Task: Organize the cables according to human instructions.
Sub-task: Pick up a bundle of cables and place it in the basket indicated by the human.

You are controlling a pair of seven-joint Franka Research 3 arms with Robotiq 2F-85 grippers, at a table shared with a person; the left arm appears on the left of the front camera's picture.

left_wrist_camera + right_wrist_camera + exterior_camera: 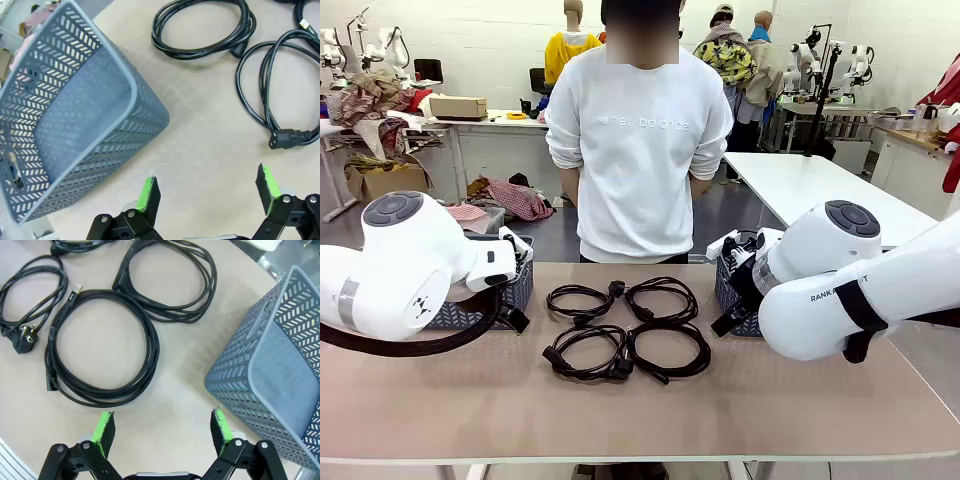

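Lying coiled in a two-by-two cluster at the middle of the tabletop (440, 400) are the four cables (628, 345). The left end effector (206, 173) hangs to the left of the cables, fingers spread wide and empty, with a grey basket (135, 95) beside it. The right end effector (161, 412) hangs to their right, likewise spread and empty, the nearest coil (150, 345) just beyond its fingertips and a second basket (240, 370) alongside.

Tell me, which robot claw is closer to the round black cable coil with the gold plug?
Right. The right gripper hangs open just short of that round black cable coil; the left gripper sits beside a grey plastic basket, farther away.
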